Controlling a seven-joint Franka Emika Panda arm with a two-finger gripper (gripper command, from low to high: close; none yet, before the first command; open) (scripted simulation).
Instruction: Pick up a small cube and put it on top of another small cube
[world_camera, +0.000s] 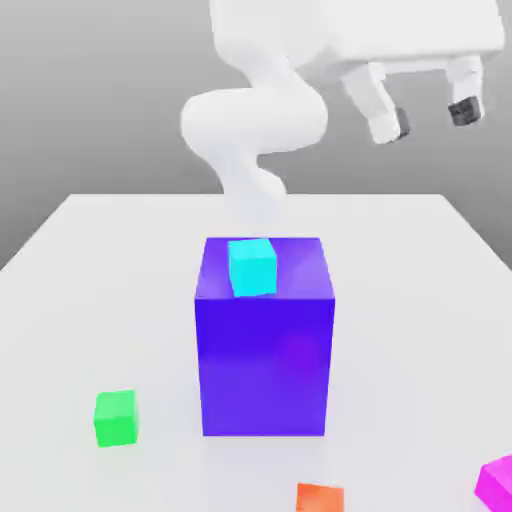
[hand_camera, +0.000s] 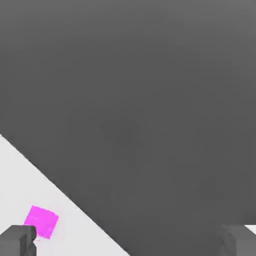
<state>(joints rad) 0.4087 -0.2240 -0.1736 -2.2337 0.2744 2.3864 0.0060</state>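
1. Exterior view: the gripper (world_camera: 428, 115) hangs high at 1 o'clock, its fingers apart and empty. The pink cube (world_camera: 497, 482) lies at 4 o'clock and the green cube (world_camera: 115, 418) at 8 o'clock, with the blue block (world_camera: 265, 360) between them. Bring the gripper down over the pink cube, centred and square to its faces.
2. Hand view: the pink cube (hand_camera: 41, 221) sits beside one fingertip (hand_camera: 19, 239). White table (hand_camera: 30, 185), grey surroundings.

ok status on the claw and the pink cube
Claw open, empty, high above the table. Magenta cube on the table, untouched. Green cube far across, big blue block between them.
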